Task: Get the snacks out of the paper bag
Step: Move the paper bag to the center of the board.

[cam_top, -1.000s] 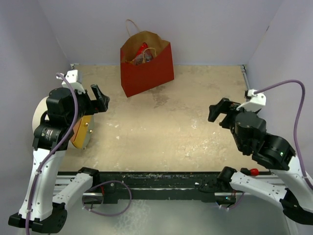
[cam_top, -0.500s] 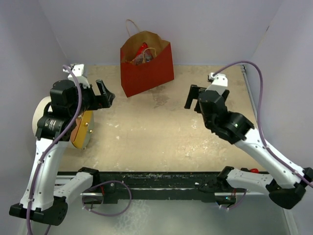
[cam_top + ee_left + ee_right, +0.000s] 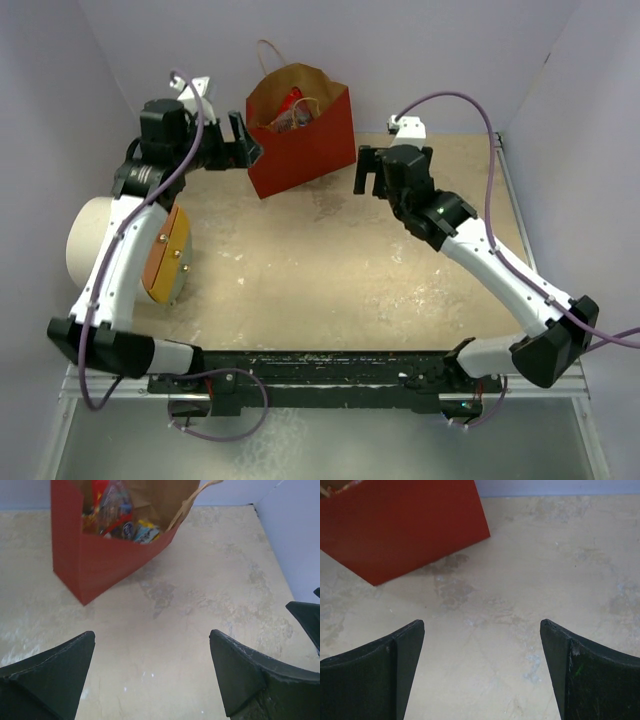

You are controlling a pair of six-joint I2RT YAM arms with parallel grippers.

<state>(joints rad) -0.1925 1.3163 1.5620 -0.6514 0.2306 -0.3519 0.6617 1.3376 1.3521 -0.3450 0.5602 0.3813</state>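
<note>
Pale lilac walls box in a scuffed beige worktop [image 3: 330,280]. The red paper bag [image 3: 305,150] stands at its far edge near the back wall, mouth open upward, with the snacks [image 3: 288,110] all inside it. What has changed in the last second is the arms. Both were already reaching about halfway across the depth of the worktop, and both have now moved a little further forward to flank the bag. The left arm [image 3: 150,190] has brought the left jaws just beside the bag's left wall. The right arm [image 3: 470,240] has carried the right jaws close to the bag's right corner, still apart from it. Each wrist camera shows its fingers spread wide with only bare worktop between them, so neither pair holds anything. From the left wrist I see red glossy wrappers and small bright packs at the bag's mouth [image 3: 117,515], though how many lie deeper I can't make out. I read this as the approach finishing: nothing is out yet, and the left side looks better placed to reach in first.
</note>
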